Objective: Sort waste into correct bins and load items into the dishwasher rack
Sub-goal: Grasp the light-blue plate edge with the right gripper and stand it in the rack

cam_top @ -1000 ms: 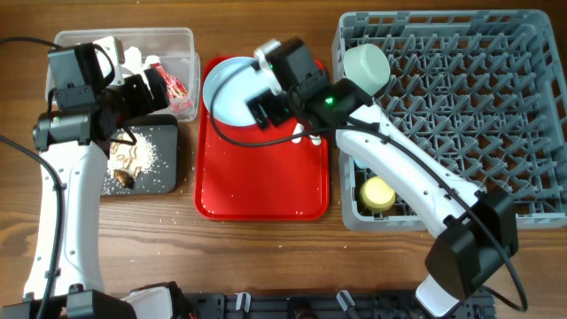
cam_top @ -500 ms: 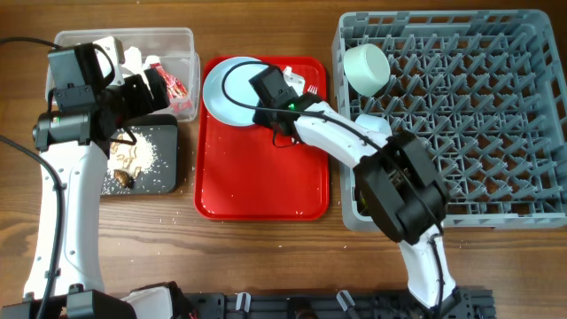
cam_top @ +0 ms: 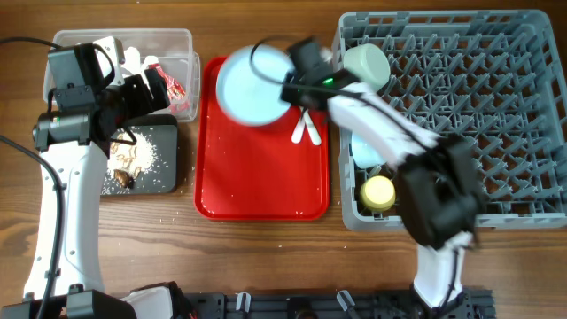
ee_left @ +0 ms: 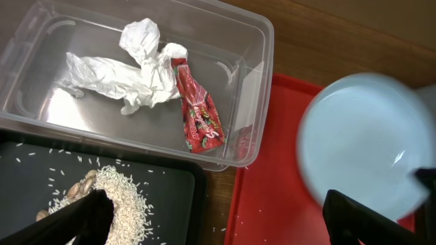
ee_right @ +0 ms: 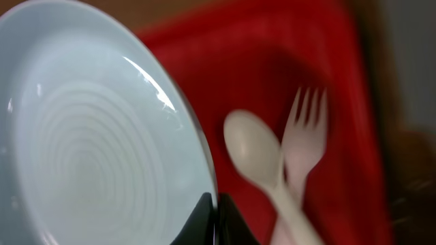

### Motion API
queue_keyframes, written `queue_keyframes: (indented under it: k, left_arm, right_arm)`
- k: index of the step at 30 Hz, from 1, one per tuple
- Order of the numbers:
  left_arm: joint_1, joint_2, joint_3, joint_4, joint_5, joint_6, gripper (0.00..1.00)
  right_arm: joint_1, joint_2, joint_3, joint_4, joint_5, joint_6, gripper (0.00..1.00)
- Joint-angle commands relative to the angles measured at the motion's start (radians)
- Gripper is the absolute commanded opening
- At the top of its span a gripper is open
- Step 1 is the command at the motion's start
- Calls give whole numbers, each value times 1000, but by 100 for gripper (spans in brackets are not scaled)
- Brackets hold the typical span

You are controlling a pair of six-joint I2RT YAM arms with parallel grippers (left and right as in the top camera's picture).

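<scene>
Left gripper (cam_top: pixel 149 89) hangs spread and empty where the tub (cam_top: pixel 182 40) meets the black tray (cam_top: pixel 168 168). The plate (cam_top: pixel 252 87) sits tilted above the red tray (cam_top: pixel 257 190), its rim pinched by the right gripper (ee_right: pixel 214 219). It looks stiff, light and slick, so a deep rim pinch is the hold; it may pivot or slip on the way to the rack (cam_top: pixel 478 106).

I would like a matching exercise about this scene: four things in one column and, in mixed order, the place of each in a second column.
Things:
1. light blue plate
2. crumpled white napkin
3. yellow cup
4. fork and spoon

Places:
a. in the clear tub
b. lying on the red tray
c. held by the right gripper
d. in the dishwasher rack

Pairs: 1-c, 2-a, 3-d, 4-b
</scene>
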Motion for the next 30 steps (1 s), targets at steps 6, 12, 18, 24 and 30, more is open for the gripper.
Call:
queue_keyframes:
  k: [6,12,18,24,30]
  left_arm:
    - [3,1,4,0,9,20,100]
    - [3,1,4,0,9,20,100]
    - [3,1,4,0,9,20,100]
    - [3,1,4,0,9,20,100]
    - [3,1,4,0,9,20,100]
  right_arm:
    - [-49,-439,15,17,1014,-875,4]
    - [-267,-331,-100,8,1017,-949,4]
    - [-284,-178,-100,9,938,-948,6]
    - [-284,-217,-65,4,786,-896,99]
    - [-281,-475,-42,-96,49,-756,100]
